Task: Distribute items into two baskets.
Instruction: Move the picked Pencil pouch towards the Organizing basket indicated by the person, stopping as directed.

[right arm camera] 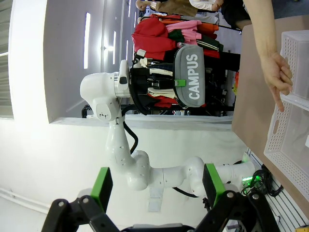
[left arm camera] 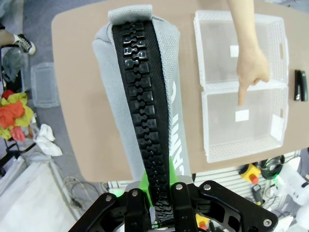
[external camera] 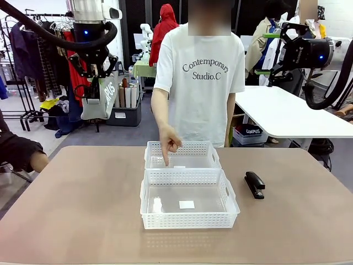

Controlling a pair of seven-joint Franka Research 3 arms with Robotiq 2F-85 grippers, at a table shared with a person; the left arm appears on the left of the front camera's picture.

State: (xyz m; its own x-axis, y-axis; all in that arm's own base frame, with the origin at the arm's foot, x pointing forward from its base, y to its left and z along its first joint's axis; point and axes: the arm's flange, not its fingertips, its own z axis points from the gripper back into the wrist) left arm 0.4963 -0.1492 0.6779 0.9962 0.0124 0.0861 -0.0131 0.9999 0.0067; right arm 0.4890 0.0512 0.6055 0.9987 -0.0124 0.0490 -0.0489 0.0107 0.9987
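Pouch (right arm camera: 190, 79) lettered "CAMPUS" hangs in left claw (left arm camera: 157, 186); shirt (external camera: 201, 83) reads "Contemporary Studio.C".

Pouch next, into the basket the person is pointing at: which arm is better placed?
Left. The left gripper is shut on the pouch, held high at the left. The right gripper is open, empty and raised off to the right.
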